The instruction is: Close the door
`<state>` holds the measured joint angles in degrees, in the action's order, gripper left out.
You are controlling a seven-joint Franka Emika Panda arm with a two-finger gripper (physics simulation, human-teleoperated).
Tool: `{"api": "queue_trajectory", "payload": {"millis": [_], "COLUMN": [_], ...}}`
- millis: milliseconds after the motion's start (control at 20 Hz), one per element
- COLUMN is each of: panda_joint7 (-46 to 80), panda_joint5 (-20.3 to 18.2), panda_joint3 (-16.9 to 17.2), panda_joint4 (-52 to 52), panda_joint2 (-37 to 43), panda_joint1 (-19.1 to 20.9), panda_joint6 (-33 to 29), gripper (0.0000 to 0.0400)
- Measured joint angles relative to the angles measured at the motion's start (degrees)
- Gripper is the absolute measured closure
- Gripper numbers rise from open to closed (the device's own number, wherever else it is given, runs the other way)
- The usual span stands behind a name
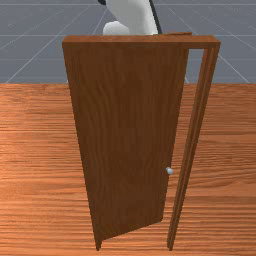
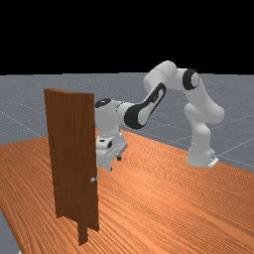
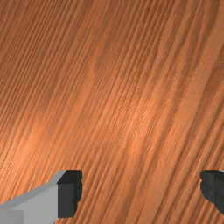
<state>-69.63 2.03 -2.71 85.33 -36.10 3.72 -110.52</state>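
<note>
In the far view my gripper (image 2: 114, 163) hangs above the table beside the door (image 2: 74, 156), on the side toward the arm's base. Two dark fingertips stand wide apart in the wrist view, the gripper (image 3: 142, 190) open with bare wood below it. The brown door panel (image 1: 127, 135) stands ajar in its frame (image 1: 140, 43) in the front view. Its free right side is swung back toward the arm, leaving a gap beside the right post (image 1: 192, 145). A small grey knob (image 1: 169, 170) sits near that free edge; the knob (image 2: 93, 179) is low on the door's right in the far view.
The wooden table (image 2: 163, 193) spreads between the door and the arm's base (image 2: 201, 156) in the far view. Behind the door frame's top in the front view, part of the white arm (image 1: 132, 15) rises.
</note>
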Motion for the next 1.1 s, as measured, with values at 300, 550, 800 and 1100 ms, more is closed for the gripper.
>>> {"api": "queue_trajectory", "payload": {"millis": [300,550,800,1100], "panda_joint7": [8.5,17.0,-7.2,3.6], "panda_joint5": [-1.3,-3.9,4.8,2.7], "panda_joint3": [-0.1,0.5,0.8,1.6], "panda_joint4": [-15.3,-26.7,-30.3,-36.6], "panda_joint2": [-9.3,-15.8,-22.3,-25.7], "panda_joint1": [-2.0,-3.0,-4.2,-6.3], "panda_joint6": [7.1,11.9,7.5,11.8], "gripper": [0.0,0.0,0.0,0.0]}}
